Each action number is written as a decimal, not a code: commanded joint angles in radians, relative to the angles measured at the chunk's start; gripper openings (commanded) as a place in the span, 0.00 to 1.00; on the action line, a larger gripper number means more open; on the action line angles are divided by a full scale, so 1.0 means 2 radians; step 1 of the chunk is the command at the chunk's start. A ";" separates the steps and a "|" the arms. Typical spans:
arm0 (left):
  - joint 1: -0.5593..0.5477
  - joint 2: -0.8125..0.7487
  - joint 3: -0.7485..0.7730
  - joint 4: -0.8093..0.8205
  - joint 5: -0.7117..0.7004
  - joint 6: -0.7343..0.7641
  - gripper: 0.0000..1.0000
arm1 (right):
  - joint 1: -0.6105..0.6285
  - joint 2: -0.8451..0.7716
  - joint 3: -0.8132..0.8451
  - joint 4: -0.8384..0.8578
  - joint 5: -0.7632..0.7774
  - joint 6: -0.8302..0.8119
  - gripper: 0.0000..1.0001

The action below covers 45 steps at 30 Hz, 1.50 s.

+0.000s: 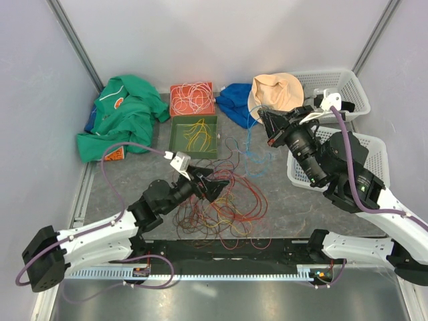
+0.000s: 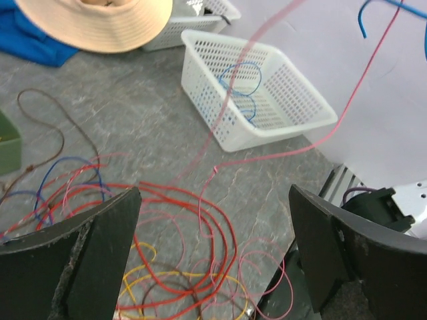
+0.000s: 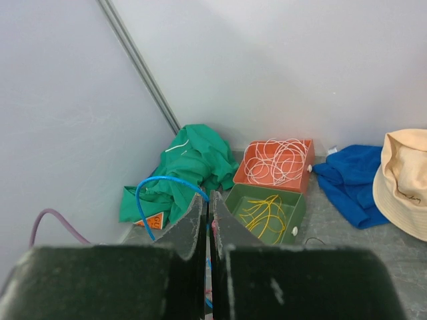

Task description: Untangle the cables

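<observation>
The cables [image 1: 224, 204] lie mostly as a loose tangle of red, orange, yellow and purple loops on the grey worktop [image 1: 281, 200], in the middle, just in front of the two arm bases. The left gripper [image 1: 219, 186] hangs over the far left part of this tangle. In its wrist view the left gripper [image 2: 213, 200] has its jaws wide apart, with red, pink and yellow strands showing on the worktop below the gap and none pinched between them.

The right gripper [image 1: 266, 127] is raised at the far right, near a tan hat [image 1: 277, 93]. Its jaws are pressed almost together [image 3: 207, 203] on a blue cable [image 3: 163, 178], which loops out to the left of the fingers. A pink sliver also shows between them, though I cannot tell whether it is gripped. From above, the blue cable [image 1: 250, 144] hangs from these jaws down to the worktop.

Far of the tangle, an orange tray [image 1: 174, 110] holds white cables [image 1: 194, 99], and a green tray [image 1: 172, 137] just near of it holds yellow cables [image 1: 195, 136]. A white basket [image 2: 293, 127] at the right holds a blue loop [image 2: 243, 90]. A green cloth [image 1: 120, 117] lies at the far left, and a blue cloth [image 1: 234, 100] lies beside the hat.
</observation>
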 commanded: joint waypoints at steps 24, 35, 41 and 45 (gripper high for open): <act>-0.005 0.193 0.064 -0.030 -0.056 -0.103 0.02 | -0.002 -0.005 0.063 -0.033 0.024 -0.014 0.00; -0.004 0.202 -0.004 -0.101 -0.118 -0.215 0.02 | -0.002 -0.002 0.135 -0.045 0.086 -0.057 0.00; -0.004 0.197 -0.009 -0.144 -0.132 -0.232 0.02 | -0.002 -0.008 0.122 -0.038 0.164 -0.089 0.00; -0.004 0.180 -0.030 -0.145 -0.134 -0.239 0.02 | -0.002 -0.004 0.097 -0.025 0.235 -0.107 0.00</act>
